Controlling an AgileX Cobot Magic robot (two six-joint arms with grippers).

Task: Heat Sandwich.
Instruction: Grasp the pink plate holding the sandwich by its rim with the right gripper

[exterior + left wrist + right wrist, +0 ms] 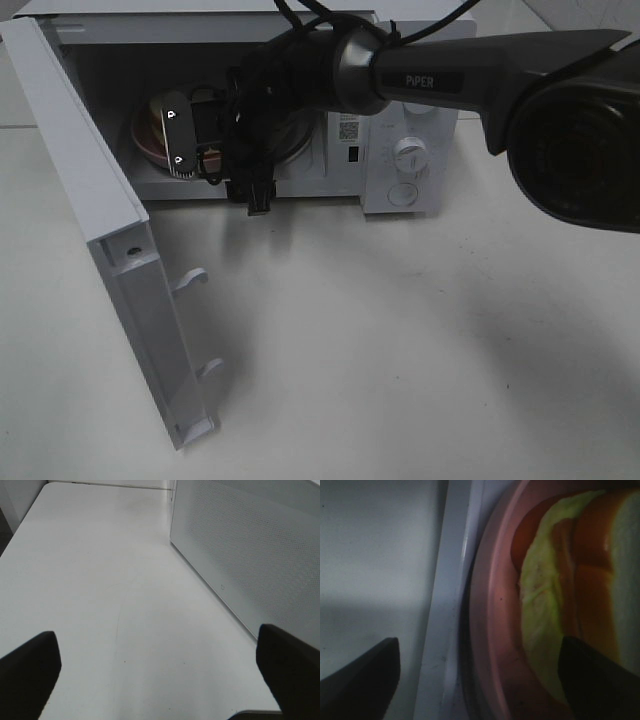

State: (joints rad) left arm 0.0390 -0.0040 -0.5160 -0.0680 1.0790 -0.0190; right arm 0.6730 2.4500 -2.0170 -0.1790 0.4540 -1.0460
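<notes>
Inside the open microwave (400, 150), toward the hinge side of the cavity, the pink plate (148, 140) is seen with the right tool (176, 137) reached in over it. The sandwich (555, 590) lies on that plate, with its pale green and reddish filling turned toward the tool. The right tool is shown spread, one finger outside the plate's rim and the other above the sandwich, so that the rim lies between them and nothing is pinched. The left tool (157, 647) is likewise spread and empty, and is held over the bare surface (100, 580) beside the microwave's perforated side wall (250, 545). The step in hand is judged to be the grasping of the plate's rim with the right tool. For this to be done well, the jaws should be kept wide until the rim is well between both fingers. The jaws should then be closed evenly on the rim, so that neither plate nor bread is dragged or tipped. Whether the plate sits flat on the oven floor cannot be told. The door (110, 230), standing wide open on the left, should be swung shut only once the arm and its cables (292, 15) are fully outside.
</notes>
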